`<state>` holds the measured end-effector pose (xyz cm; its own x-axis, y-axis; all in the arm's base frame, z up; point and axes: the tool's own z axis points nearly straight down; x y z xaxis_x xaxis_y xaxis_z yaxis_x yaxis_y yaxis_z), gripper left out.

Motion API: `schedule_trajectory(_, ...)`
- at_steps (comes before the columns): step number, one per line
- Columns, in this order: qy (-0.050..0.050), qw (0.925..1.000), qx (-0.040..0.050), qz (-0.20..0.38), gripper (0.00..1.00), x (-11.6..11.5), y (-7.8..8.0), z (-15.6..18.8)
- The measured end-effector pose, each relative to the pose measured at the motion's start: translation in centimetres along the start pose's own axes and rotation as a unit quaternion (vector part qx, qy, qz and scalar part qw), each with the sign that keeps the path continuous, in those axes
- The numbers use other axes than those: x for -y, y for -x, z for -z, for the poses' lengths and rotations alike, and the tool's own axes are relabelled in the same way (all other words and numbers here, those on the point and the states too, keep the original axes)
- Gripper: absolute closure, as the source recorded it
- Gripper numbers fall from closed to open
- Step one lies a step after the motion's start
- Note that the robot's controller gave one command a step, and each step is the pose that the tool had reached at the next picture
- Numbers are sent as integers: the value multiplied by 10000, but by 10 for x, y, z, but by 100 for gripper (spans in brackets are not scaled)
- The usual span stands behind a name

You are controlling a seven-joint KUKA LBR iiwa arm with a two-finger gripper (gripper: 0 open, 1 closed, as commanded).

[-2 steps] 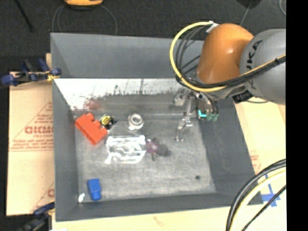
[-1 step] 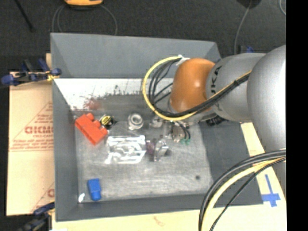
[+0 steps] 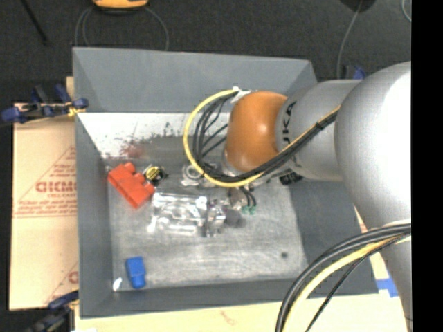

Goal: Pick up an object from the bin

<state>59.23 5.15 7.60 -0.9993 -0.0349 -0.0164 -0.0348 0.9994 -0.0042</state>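
Observation:
My gripper (image 3: 217, 218) is low in the middle of the bin, below the arm's wrist, at the right end of a clear crinkled plastic packet (image 3: 174, 213) that lies flat on the floor. Whether it touches the packet I cannot tell. A red block (image 3: 130, 183) lies to the left of the packet, toward the bin's left wall. Just right of the block sits a small black and yellow thing (image 3: 152, 174). A small green piece (image 3: 248, 210) shows right beside the gripper.
A blue block (image 3: 136, 272) with a small white bit (image 3: 118, 283) next to it lies in the bin's front left corner. The arm and its cables cover the bin's back right part. Bare floor stretches along the front and right.

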Motion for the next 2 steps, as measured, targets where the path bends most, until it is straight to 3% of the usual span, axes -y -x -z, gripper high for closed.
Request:
schedule_trajectory(1,15,10000,23,-9,100,0,2,2)
schedule_trajectory(2,20,9980,-18,634,100,-6,-2,140)
